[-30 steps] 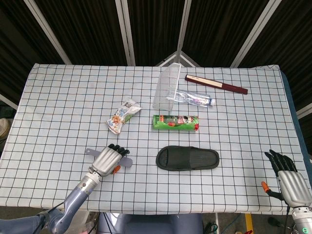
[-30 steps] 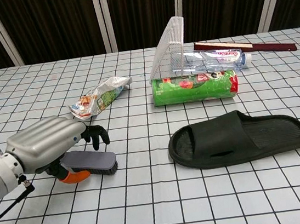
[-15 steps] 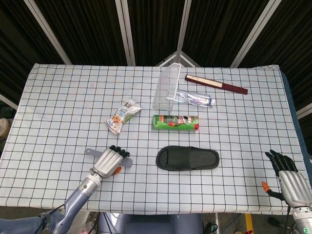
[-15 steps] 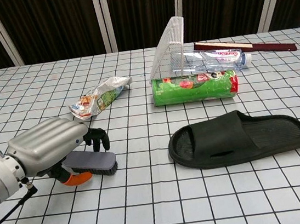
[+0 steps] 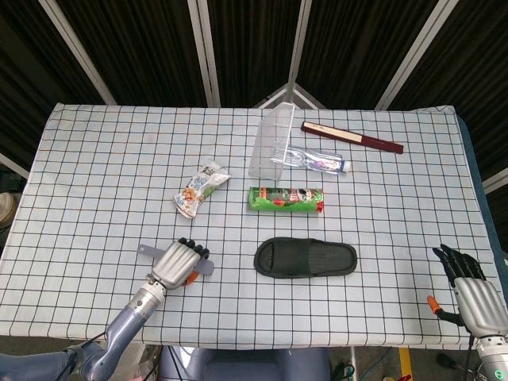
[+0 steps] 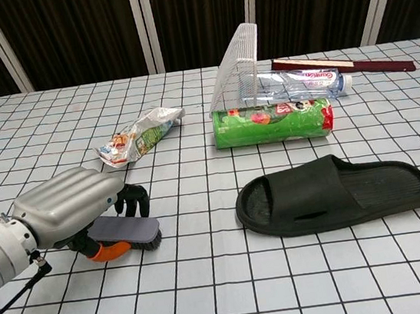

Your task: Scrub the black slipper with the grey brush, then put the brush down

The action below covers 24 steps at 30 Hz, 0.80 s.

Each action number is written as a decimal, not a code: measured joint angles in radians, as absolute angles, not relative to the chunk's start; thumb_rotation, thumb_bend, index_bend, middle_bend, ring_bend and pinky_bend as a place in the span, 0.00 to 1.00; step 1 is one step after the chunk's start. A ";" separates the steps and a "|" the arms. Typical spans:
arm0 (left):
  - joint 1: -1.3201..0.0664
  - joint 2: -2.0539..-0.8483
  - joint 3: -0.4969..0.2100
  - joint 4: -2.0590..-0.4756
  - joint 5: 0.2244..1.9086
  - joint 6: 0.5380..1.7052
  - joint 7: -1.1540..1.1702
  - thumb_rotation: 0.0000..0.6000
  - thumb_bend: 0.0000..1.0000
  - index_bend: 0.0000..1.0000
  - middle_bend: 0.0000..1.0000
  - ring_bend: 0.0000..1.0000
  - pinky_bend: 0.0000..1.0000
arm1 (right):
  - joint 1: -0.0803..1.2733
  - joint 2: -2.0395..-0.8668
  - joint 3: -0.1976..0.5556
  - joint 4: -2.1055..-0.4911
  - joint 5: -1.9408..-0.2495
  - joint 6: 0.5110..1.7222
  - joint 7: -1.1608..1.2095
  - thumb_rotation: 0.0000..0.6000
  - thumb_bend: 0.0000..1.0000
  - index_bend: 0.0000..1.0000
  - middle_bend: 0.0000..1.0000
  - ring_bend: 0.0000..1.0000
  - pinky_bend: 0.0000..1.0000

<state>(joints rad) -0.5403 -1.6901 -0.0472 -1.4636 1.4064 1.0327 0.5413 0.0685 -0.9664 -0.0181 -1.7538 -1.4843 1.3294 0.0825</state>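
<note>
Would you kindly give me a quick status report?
Left hand over grey brush, grip unclear. Right hand open, idle. Black slipper unobstructed.

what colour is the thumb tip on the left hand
Orange, on the left hand; clearest in the chest view.

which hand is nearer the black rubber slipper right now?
Left. The left hand sits over the grey brush just left of the black rubber slipper; the right hand is off at the table's right edge.
</note>
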 measured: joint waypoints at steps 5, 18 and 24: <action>-0.542 -1.688 -0.044 -1.465 1.411 1.046 0.541 1.00 0.48 0.41 0.49 0.41 0.42 | 0.071 -0.968 -0.019 -1.754 -1.482 1.325 0.079 1.00 0.40 0.00 0.00 0.00 0.00; -0.591 -1.662 -0.123 -1.486 1.348 1.015 0.510 1.00 0.53 0.47 0.53 0.46 0.46 | 0.073 -0.986 -0.021 -1.755 -1.487 1.328 0.024 1.00 0.40 0.00 0.00 0.00 0.00; -0.633 -1.623 -0.176 -1.536 1.241 0.953 0.510 1.00 0.53 0.46 0.53 0.46 0.46 | 0.089 -1.050 -0.045 -1.770 -1.548 1.306 -0.100 1.00 0.40 0.00 0.00 0.00 0.00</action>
